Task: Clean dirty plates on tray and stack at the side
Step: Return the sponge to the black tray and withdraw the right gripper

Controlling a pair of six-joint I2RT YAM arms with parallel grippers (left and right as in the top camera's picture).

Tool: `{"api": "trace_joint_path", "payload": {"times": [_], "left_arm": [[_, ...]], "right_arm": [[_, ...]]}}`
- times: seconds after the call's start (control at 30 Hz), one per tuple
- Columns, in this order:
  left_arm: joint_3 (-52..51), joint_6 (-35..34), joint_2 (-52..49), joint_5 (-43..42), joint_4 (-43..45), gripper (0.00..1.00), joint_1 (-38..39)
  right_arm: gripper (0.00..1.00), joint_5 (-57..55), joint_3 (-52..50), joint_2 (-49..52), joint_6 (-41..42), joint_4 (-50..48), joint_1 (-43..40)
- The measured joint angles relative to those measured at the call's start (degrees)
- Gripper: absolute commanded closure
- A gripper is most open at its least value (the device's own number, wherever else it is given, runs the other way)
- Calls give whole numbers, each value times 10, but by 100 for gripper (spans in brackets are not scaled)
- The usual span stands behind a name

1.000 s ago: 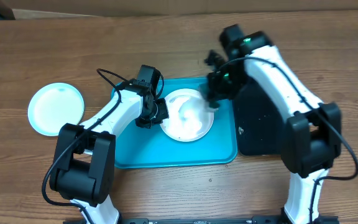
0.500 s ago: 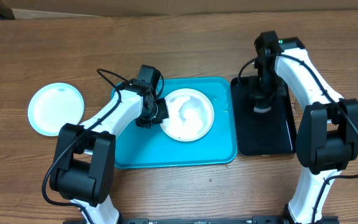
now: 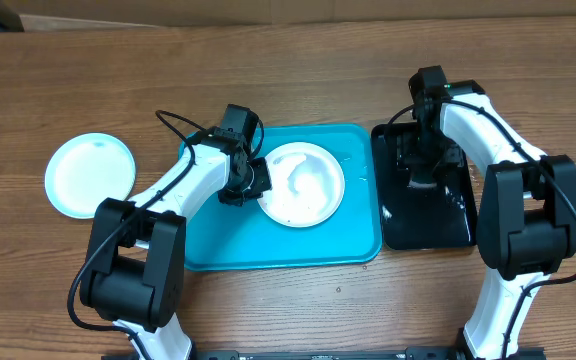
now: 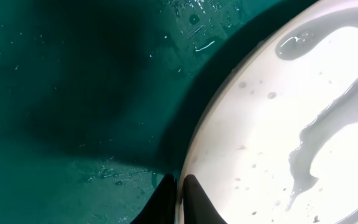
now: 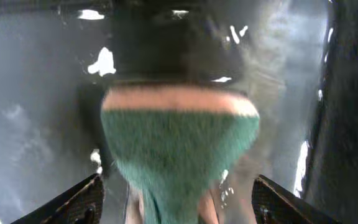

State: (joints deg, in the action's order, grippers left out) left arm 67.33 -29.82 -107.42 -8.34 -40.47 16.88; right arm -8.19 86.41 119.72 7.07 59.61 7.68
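The turquoise tray [image 3: 268,245] lies in the middle of the wooden table [image 3: 298,60], its long sides running left to right. A white plate [image 3: 303,190] sits inside it, in the far right part, flat on the tray floor and clear of the rim. The plate's surface is wet, with a thin greyish film pooled in streaks and small drops across it, and a few drops also lie on the tray floor beside it. The left gripper [image 3: 254,182] is down at the plate's left edge. In the left wrist view its two dark fingers [image 4: 197,202] are pinched together on the rim, one on the inside and one on the outside, so it is clamped on the white plate. A pale plate [image 3: 90,175] lies by itself on the bare wood well to the left of the tray, apart from both arms. Just right of the turquoise tray, almost touching it, is a glossy black tray [image 3: 448,225]. The right gripper [image 3: 423,172] hangs over its far half. The right wrist view is blurred, but a green sponge [image 5: 179,143] with a pale pinkish layer rests on the wet black surface. The fingertips [image 5: 82,199] stand spread wide on either side of it, released and not pressing the sponge.
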Motion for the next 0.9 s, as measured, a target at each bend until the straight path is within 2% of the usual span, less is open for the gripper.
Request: {"api": "trace_joint_path", "payload": {"times": [0.07, 0.1, 0.13, 0.17, 0.2, 0.23, 0.27, 0.33, 0.37, 0.4, 0.47, 0.53, 0.6, 0.63, 0.67, 0.7, 0.77, 0.8, 0.83, 0.87, 0.9], "left_arm": [[0, 0, 0, 0, 0, 91, 0], [0, 0, 0, 0, 0, 91, 0], [0, 0, 0, 0, 0, 91, 0], [0, 0, 0, 0, 0, 90, 0], [0, 0, 0, 0, 0, 91, 0], [0, 0, 0, 0, 0, 91, 0], [0, 0, 0, 0, 0, 90, 0], [0, 0, 0, 0, 0, 91, 0], [0, 0, 0, 0, 0, 91, 0], [0, 0, 0, 0, 0, 91, 0], [0, 0, 0, 0, 0, 91, 0], [0, 0, 0, 0, 0, 91, 0], [0, 0, 0, 0, 0, 91, 0], [0, 0, 0, 0, 0, 91, 0], [0, 0, 0, 0, 0, 91, 0], [0, 0, 0, 0, 0, 91, 0], [0, 0, 0, 0, 0, 91, 0], [0, 0, 0, 0, -1, 91, 0], [0, 0, 0, 0, -1, 90, 0], [0, 0, 0, 0, -2, 89, 0], [0, 0, 0, 0, -2, 88, 0]], "right_arm": [[21, -1, -17, 0, 0, -26, 0], [26, 2, -25, -4, 2, -39, 0], [37, 2, -32, -8, 2, -52, 0], [77, 2, -38, -11, 1, -62, 0], [94, 4, -42, -12, 5, -69, 0], [96, 4, -43, -13, 8, -71, 0], [89, 7, -44, -13, 9, -71, 0], [35, 13, -45, -13, 17, -69, 0], [21, 17, -45, -13, 17, -67, 0], [16, 20, -45, -13, 17, -61, 0], [14, 29, -45, -14, 18, -45, -1], [21, 36, -45, -15, 16, -25, -1], [60, 42, -45, -15, 14, -5, -1], [64, 45, -45, -15, 18, 2, -1], [65, 46, -45, -15, 18, 3, -1], [59, 48, -45, -15, 19, 4, -1], [28, 48, -45, -15, 20, 4, -1], [23, 48, -45, -15, 21, 6, -1], [23, 48, -45, -15, 19, 11, -1], [26, 48, -45, -15, 20, 16, -1], [41, 49, -45, -15, 18, 23, -1]]}}
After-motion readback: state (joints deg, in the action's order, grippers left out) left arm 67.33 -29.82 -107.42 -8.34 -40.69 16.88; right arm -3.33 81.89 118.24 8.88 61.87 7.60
